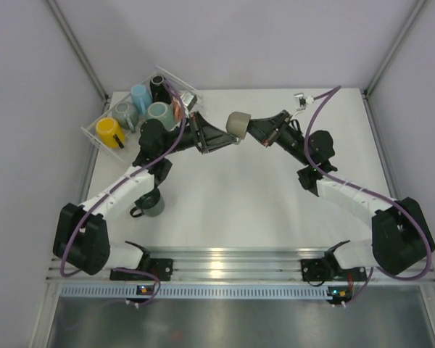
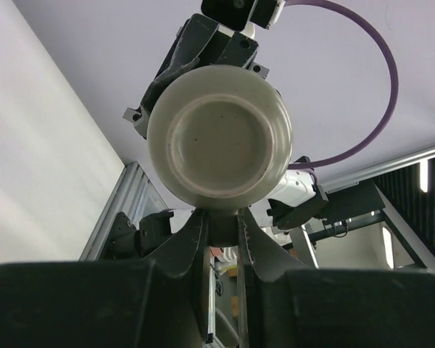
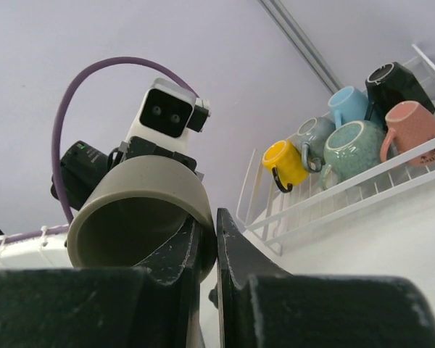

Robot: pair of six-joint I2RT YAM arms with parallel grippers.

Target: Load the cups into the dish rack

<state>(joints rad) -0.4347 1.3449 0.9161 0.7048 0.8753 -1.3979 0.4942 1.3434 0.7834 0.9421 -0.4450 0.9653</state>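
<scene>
A small olive cup (image 1: 238,125) hangs in the air above the middle of the table, held from both sides. My right gripper (image 1: 255,129) is shut on its rim wall, one finger inside the olive cup (image 3: 141,196). My left gripper (image 1: 221,136) meets it from the left. In the left wrist view the olive cup (image 2: 219,138) shows its round base, and the left gripper (image 2: 222,221) is shut on a dark part at its lower edge. The dish rack (image 1: 94,134) at the back left holds yellow (image 1: 109,132), grey-blue (image 1: 125,114), light blue (image 1: 141,96), black (image 1: 159,87) and teal (image 1: 158,112) cups.
A dark greenish mug (image 1: 148,204) stands on the table beside the left arm's forearm. In the right wrist view the dish rack (image 3: 333,196) also shows a salmon pink cup (image 3: 413,123) at its near end. Walls close in on both sides of the table.
</scene>
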